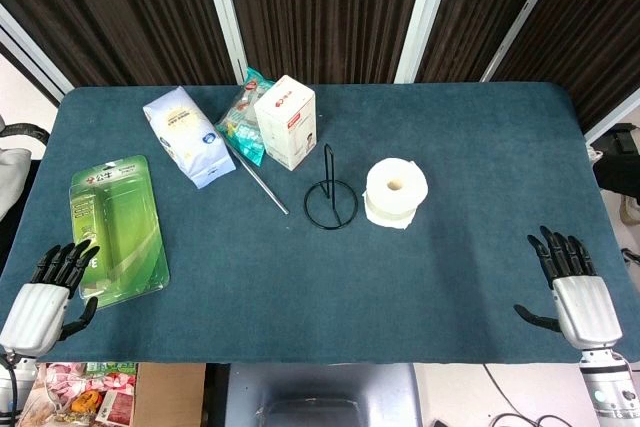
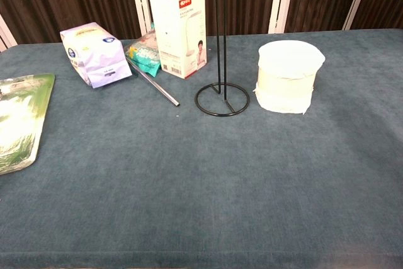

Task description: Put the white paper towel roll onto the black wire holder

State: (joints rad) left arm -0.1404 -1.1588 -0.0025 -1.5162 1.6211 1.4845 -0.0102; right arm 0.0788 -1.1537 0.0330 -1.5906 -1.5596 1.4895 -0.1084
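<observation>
The white paper towel roll (image 1: 395, 192) (image 2: 288, 76) stands on end on the blue table, just right of the black wire holder (image 1: 331, 204) (image 2: 221, 99). The holder is bare, its ring base flat on the cloth and its thin post upright. My left hand (image 1: 48, 292) hovers over the table's front left corner, empty, fingers spread. At the front right edge hovers my right hand (image 1: 572, 287), also empty with fingers apart. Both hands are far from the roll. The chest view shows neither hand.
A white box (image 1: 286, 121) (image 2: 181, 28), a teal packet (image 1: 241, 115) and a white-blue pouch (image 1: 188, 136) (image 2: 94, 53) sit behind the holder. A metal rod (image 1: 263, 183) (image 2: 155, 84) lies left of it. A green package (image 1: 117, 229) (image 2: 17, 120) lies near my left hand.
</observation>
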